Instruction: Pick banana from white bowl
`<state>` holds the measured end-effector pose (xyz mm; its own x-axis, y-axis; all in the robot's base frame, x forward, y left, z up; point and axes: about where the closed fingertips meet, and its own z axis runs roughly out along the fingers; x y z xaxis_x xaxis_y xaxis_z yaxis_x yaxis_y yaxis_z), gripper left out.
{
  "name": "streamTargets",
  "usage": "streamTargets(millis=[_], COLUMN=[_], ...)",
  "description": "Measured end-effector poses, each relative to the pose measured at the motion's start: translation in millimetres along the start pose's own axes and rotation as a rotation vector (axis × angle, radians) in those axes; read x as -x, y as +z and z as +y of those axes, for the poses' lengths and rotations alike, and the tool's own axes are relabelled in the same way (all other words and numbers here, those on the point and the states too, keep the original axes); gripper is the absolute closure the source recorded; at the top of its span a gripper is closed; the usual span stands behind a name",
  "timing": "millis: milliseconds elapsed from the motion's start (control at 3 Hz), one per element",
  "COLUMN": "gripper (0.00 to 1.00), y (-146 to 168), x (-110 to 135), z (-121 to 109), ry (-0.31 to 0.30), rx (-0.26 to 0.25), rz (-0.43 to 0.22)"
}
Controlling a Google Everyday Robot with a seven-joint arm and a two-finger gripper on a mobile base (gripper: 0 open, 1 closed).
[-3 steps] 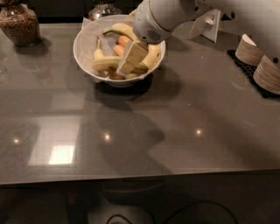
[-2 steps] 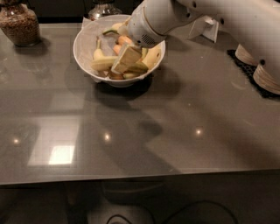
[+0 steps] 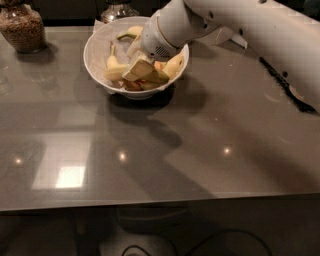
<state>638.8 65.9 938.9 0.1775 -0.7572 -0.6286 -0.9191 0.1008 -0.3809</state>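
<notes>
The white bowl (image 3: 95, 47) stands at the back of the grey table, lined with white paper and filled with fruit. A pale yellow, nearly straight banana (image 3: 114, 73) lies across its front and runs under my gripper. A more curved banana with a green stem tip (image 3: 128, 34) lies at the bowl's back. Orange-coloured fruits (image 3: 159, 65) sit beneath the wrist. My gripper (image 3: 138, 70) is down inside the bowl, on the fruit at its front middle. The white arm reaches in from the upper right and hides the bowl's right rear.
A jar of brown contents (image 3: 22, 27) stands at the back left. A glass jar (image 3: 116, 9) stands behind the bowl. A white card (image 3: 227, 37) is behind the arm. The table's front edge (image 3: 160, 200) runs across the lower view.
My gripper has shifted a little to the left inside the bowl and the arm has swung further over it. The bowl has not moved.
</notes>
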Motion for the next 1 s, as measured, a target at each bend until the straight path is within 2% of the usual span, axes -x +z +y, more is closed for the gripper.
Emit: streamTargets(millis=[667, 1000], gripper=[0.50, 0.52], y=[7.4, 9.8], x=[-8.2, -21.3], z=[2.9, 3.3], ry=[0.014, 0.022], rx=[0.013, 0.017], rz=[0.010, 0.036])
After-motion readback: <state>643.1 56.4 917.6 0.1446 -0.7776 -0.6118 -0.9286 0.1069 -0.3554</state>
